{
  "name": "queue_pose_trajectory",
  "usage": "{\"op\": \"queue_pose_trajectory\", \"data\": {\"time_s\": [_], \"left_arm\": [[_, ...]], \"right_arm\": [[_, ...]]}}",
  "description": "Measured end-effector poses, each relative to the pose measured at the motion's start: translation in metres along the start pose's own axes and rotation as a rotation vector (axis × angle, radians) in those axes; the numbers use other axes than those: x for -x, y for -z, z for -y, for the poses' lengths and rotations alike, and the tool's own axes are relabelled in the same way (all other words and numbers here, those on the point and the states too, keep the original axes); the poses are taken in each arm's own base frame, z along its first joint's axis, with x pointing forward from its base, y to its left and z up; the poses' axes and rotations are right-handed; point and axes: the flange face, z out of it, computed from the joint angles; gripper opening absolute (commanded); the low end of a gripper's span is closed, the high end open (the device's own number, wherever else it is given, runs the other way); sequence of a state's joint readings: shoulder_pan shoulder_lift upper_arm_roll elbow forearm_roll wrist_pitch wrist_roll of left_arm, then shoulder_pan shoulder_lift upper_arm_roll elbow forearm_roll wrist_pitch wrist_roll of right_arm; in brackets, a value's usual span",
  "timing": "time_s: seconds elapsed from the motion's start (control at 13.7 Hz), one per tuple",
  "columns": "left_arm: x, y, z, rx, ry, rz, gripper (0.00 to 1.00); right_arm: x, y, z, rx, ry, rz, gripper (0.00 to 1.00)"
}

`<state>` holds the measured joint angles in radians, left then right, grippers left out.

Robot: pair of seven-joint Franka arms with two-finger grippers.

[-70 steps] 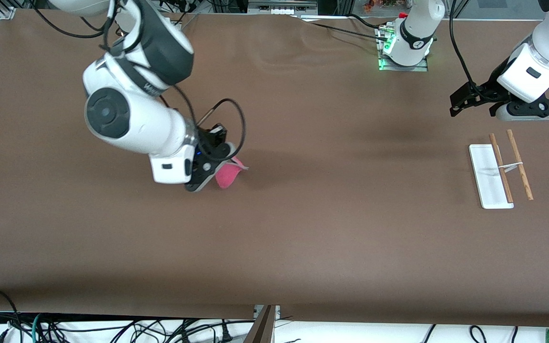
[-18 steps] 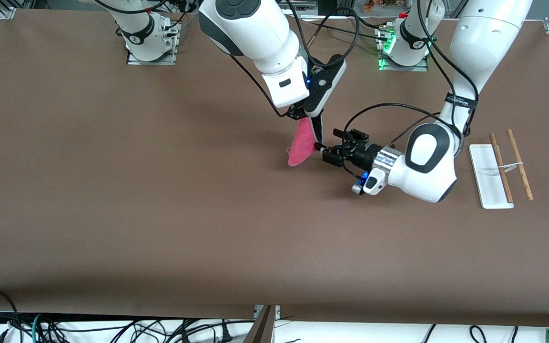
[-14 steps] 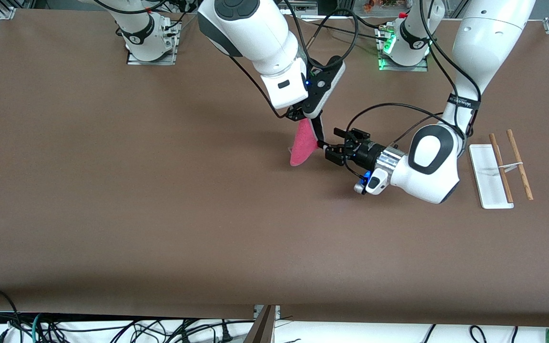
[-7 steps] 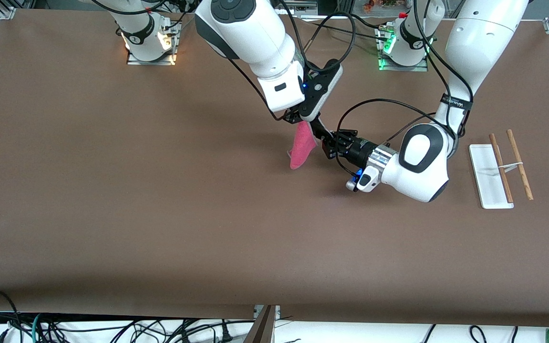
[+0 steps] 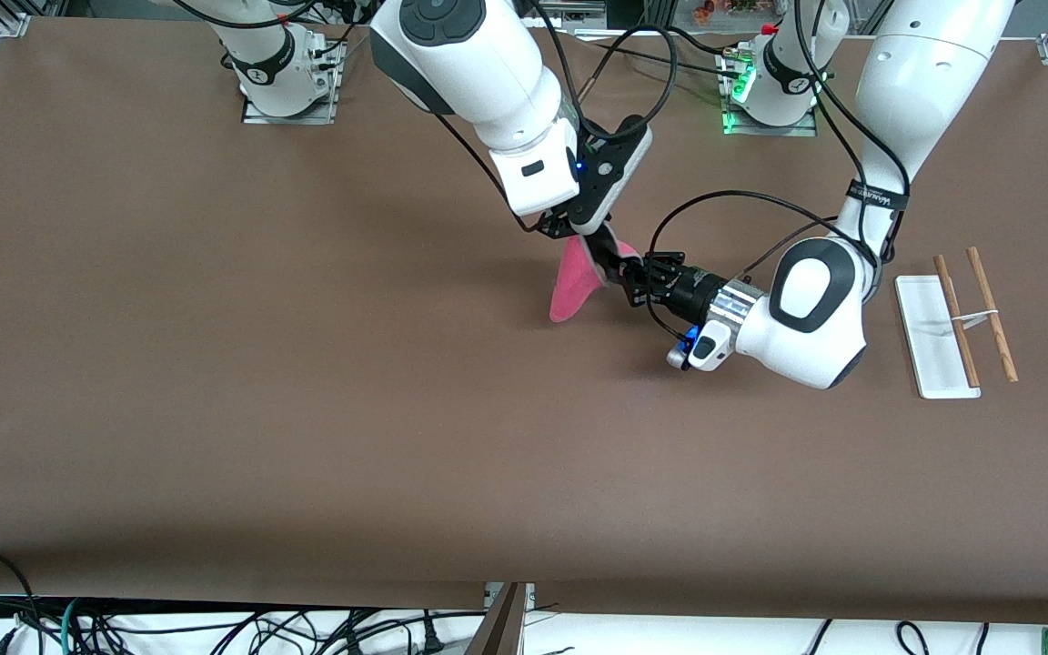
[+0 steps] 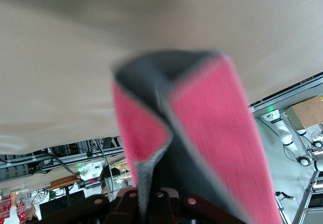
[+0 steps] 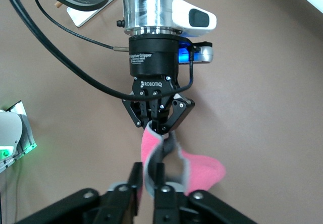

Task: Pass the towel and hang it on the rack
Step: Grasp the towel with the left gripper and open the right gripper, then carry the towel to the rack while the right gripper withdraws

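Item under inspection: the towel (image 5: 569, 291), hanging in the air over the table (image 5: 215, 409) at the centre of the front view, a little above mid-height, with its lower tip drooping toward the surface. It is a thin terry cloth, judged very light, soft and wholly limp; it folds on itself and holds no shape of its own, as the doubled pink-and-grey folds in the left wrist view confirm. It is judged not fragile and not slippery, as the pile should give good purchase. The left tool (image 5: 626, 271) reaches in level from the left arm's side and is closed on the upper grey-edged border of the cloth. The right tool (image 5: 599, 247) points down from above and has the top fold of the towel inside it; it is loosening its grip. The rack (image 5: 961, 318) stands at mid-height toward the left arm's end of the table, well apart from the towel. Recommended hold: a pinch near the top hem, deep enough to take the doubled layers, so that the free length hangs below and can drape over a rod. Risk noted: a shallow edge pinch could let one layer slide out.
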<state>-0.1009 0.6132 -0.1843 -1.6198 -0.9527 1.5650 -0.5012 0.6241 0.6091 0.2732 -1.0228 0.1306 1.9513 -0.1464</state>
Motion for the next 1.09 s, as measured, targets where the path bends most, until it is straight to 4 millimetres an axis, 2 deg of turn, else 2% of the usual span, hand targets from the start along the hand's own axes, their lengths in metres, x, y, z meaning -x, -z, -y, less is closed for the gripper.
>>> {"op": "queue_pose_trajectory", "data": {"time_s": [0.29, 0.51, 0.73, 0.87, 0.95, 1.09], "left_arm": [[0.004, 0.008, -0.003, 0.004, -0.012, -0.001, 0.00], [0.025, 0.040, -0.011, -0.108, -0.075, -0.046, 0.00], [0.053, 0.075, -0.020, -0.254, -0.136, -0.150, 0.00], [0.059, 0.095, -0.015, -0.389, -0.175, -0.233, 0.00], [0.062, 0.109, -0.011, -0.458, -0.205, -0.271, 0.00], [0.066, 0.147, 0.003, -0.529, -0.269, -0.318, 0.00]], "right_arm": [[0.001, 0.003, -0.012, 0.011, -0.014, -0.002, 1.00], [0.006, 0.015, -0.043, 0.053, -0.050, 0.000, 1.00], [0.022, 0.031, -0.094, 0.096, -0.120, 0.049, 1.00], [0.036, 0.050, -0.135, 0.116, -0.179, 0.065, 1.00], [0.046, 0.064, -0.161, 0.131, -0.218, 0.065, 1.00], [0.072, 0.107, -0.218, 0.170, -0.307, 0.046, 1.00]]}}
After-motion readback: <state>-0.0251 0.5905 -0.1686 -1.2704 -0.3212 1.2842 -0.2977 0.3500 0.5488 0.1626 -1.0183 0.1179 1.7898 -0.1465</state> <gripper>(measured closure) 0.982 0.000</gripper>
